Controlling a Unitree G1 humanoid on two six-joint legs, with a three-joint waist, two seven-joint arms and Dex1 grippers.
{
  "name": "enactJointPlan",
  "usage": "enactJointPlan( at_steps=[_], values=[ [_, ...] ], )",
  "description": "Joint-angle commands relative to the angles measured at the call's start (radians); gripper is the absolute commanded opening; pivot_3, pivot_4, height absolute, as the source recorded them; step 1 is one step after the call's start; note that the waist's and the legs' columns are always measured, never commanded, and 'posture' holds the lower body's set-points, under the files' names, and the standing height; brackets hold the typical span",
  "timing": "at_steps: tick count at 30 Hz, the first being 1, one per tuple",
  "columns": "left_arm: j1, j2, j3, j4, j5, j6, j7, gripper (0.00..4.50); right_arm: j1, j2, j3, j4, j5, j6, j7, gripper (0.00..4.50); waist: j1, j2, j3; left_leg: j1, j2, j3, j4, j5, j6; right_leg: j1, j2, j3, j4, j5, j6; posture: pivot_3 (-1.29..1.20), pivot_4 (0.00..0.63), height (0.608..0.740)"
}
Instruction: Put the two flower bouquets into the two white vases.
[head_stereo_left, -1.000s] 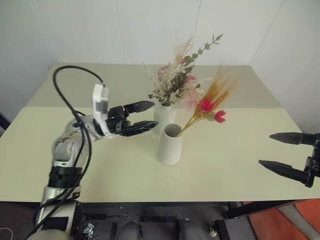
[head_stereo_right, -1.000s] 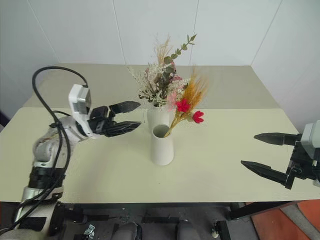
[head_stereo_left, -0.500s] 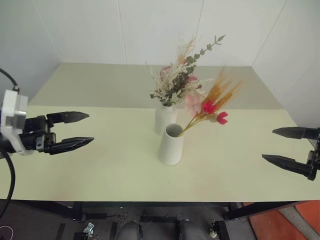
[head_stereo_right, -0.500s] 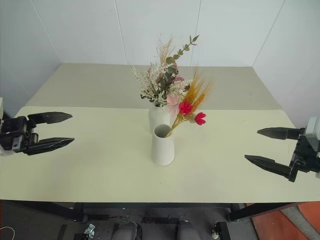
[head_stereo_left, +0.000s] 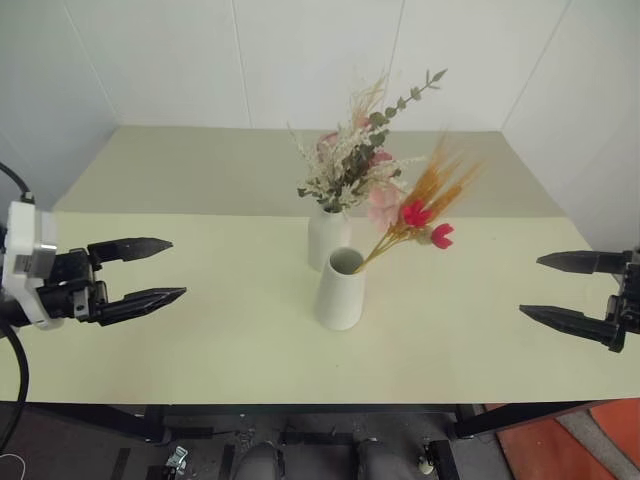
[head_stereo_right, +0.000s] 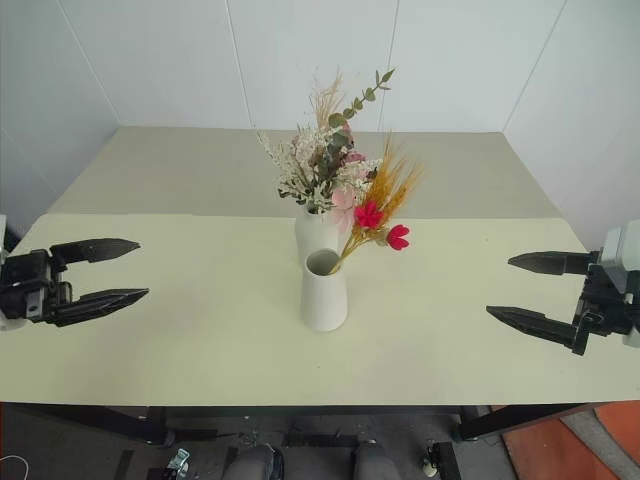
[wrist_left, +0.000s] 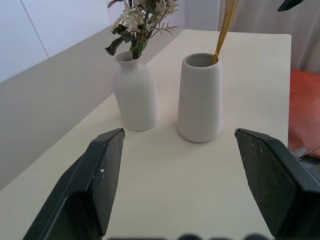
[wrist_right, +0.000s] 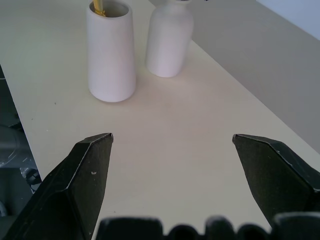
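Your job looks done: the rose bouquet stands in the bottle vase, the wheat bouquet in the cone vase at table centre. Left gripper at nine o'clock and right gripper at three o'clock hang wide, empty.

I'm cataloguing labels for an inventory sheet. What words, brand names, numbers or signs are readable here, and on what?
None: no readable text in these pictures.
Bottle-shaped vase: plain white, no label.
Cone vase: plain white, no label.
Table: bare, no markings.
Left gripper and right gripper: plain black fingers, no print.
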Motion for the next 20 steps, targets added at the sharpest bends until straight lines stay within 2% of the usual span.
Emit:
enactJointPlan(
  at_steps=[1, 20],
  values=[
    [-0.014, 0.024, 0.031, -0.008, -0.012, -0.009, 0.001, 3.86, -0.003, -0.023, -0.040, -0.002, 0.000, -0.017, 0.012, 4.50, 0.000, 0.000, 0.000, 0.000, 0.000, 0.000, 0.000, 0.000, 0.000, 0.000, 0.000, 0.000, 0.000, 0.000, 0.000, 0.00, 0.150, 0.740],
    [0.014, 0.032, 0.051, -0.041, -0.047, 0.031, 0.017, 3.86, -0.001, -0.033, -0.045, 0.010, 0.001, -0.011, 0.026, 4.50, 0.000, 0.000, 0.000, 0.000, 0.000, 0.000, 0.000, 0.000, 0.000, 0.000, 0.000, 0.000, 0.000, 0.000, 0.000, 0.00, 0.150, 0.740]
  ],
)
